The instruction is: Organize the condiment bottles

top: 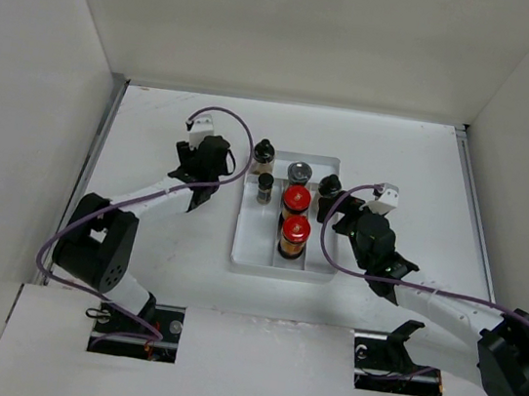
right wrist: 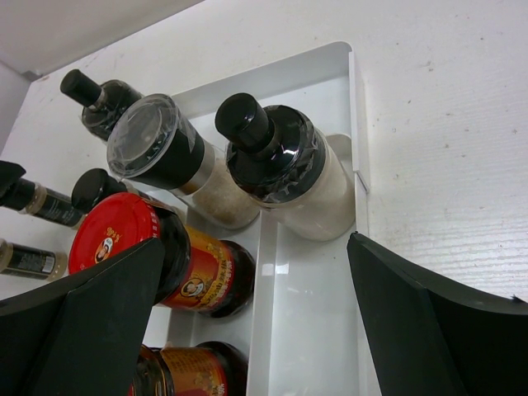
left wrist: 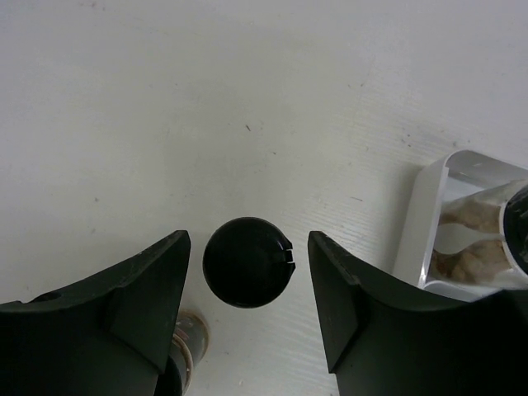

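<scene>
My left gripper point(top: 192, 172) points down at the table left of the white tray point(top: 249, 253). In the left wrist view it point(left wrist: 247, 285) is open, with a small black-capped jar point(left wrist: 241, 257) standing between the fingers, untouched. A second small jar point(left wrist: 188, 337) stands partly hidden by the left finger. In the tray stand two red-capped brown bottles point(top: 295, 199) point(top: 295, 230), a silver-capped bottle point(top: 299, 172), a whitish black-capped bottle point(top: 329, 185) and a small black-capped jar point(top: 265, 186). My right gripper point(top: 339, 214) point(right wrist: 256, 318) is open and empty over the tray's right compartment, just short of the whitish bottle point(right wrist: 285, 165).
A black-topped grinder point(top: 264, 151) stands at the tray's far left corner. The tray's dividing wall point(right wrist: 262, 280) runs between my right fingers. The tray corner point(left wrist: 425, 219) shows to the right of my left gripper. White walls enclose the table.
</scene>
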Motion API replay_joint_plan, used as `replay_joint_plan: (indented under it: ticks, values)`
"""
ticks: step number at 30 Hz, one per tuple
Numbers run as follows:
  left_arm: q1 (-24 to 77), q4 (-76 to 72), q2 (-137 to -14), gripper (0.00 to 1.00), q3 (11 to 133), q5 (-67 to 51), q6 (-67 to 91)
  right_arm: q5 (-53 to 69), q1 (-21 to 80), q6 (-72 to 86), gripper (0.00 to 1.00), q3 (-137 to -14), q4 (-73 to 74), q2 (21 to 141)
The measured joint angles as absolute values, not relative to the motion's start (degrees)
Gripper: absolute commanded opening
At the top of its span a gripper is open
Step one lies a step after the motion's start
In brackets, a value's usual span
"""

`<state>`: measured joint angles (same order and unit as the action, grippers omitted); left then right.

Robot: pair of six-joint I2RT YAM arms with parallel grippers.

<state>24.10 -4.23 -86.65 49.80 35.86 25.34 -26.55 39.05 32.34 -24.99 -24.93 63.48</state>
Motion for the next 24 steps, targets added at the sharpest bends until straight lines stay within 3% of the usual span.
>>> replay_joint_plan:
  ticks: [9,24]
  values:
    - [23.29,-4.51,-89.41,0.36,49.91,35.44,25.32,-26.55,39.05,32.34,1.00,-24.99,-24.95,63.53]
    - [31.29,-9.56,-81.06,0.35,49.76,35.33,21.45,-26.52,39.05,32.36,1.00,-24.99,-24.95,64.29]
